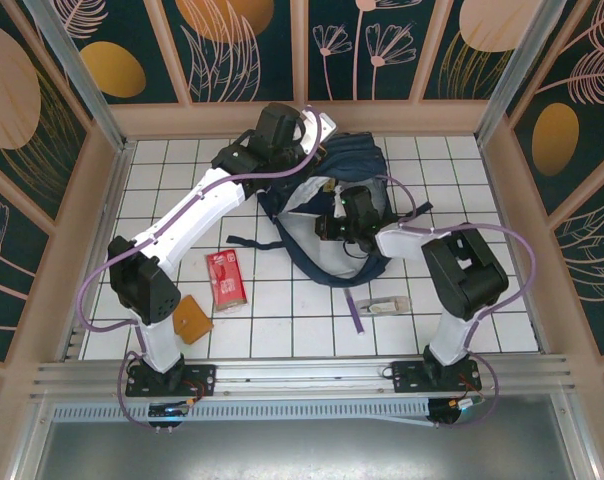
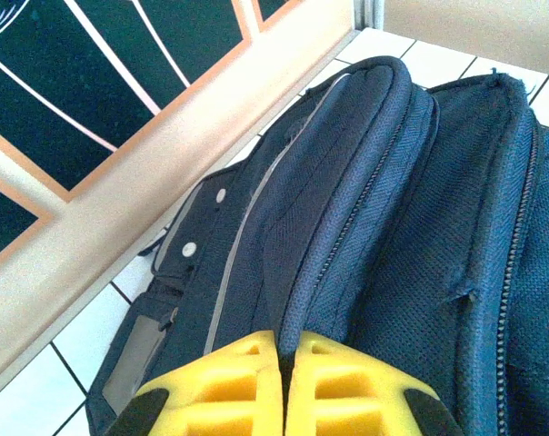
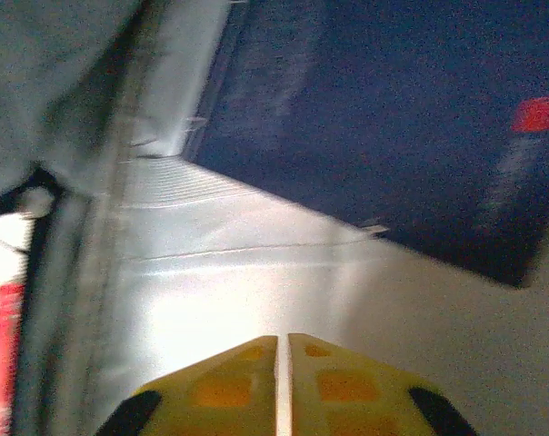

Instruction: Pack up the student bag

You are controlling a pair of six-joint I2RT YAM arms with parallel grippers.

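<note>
Student bag lies on the tiled table. Left gripper pinches its top edge. Right gripper, closed and empty, hovers over its front. Just beside it, red packet, orange piece and purple pen seemingly await packing.

Red packet: white print, too small to read.
Student bag: no legible lettering.
Red mark: on dark-blue surface, blurred, illegible.
</note>
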